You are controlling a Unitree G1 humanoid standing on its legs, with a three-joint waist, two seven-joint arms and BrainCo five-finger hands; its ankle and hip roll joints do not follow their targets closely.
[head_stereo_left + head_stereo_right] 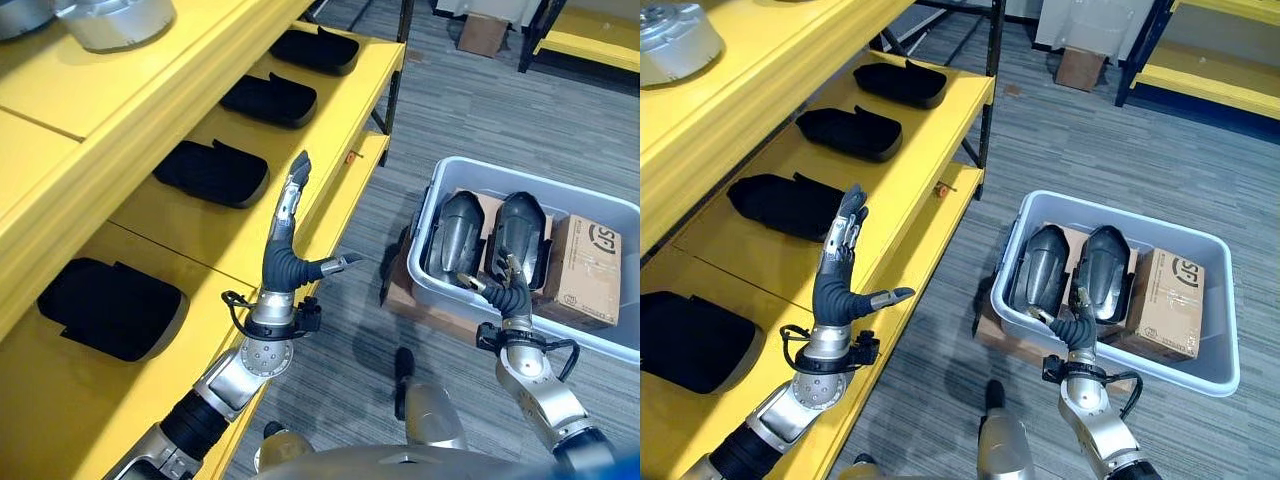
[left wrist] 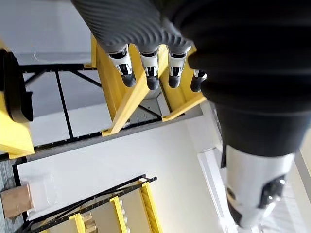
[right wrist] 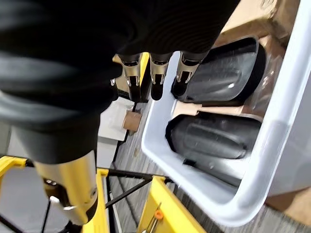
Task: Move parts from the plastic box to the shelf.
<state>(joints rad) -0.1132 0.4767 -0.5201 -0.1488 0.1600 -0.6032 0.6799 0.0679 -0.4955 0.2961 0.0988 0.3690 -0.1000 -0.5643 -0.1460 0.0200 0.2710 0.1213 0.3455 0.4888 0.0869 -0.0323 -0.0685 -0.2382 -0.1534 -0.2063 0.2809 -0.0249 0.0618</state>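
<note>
A grey plastic box stands on the floor at the right. Two black curved parts lie side by side in it, next to a cardboard carton. My right hand is open at the box's near edge, its straight fingers reaching over the parts and holding nothing. My left hand is raised and open beside the front edge of the yellow shelf, empty. Several black parts lie in a row on that shelf.
A silver metal part sits on the upper shelf board. Flat cardboard lies under the plastic box. A small cardboard box and another yellow rack stand far back. Grey carpet runs between shelf and box.
</note>
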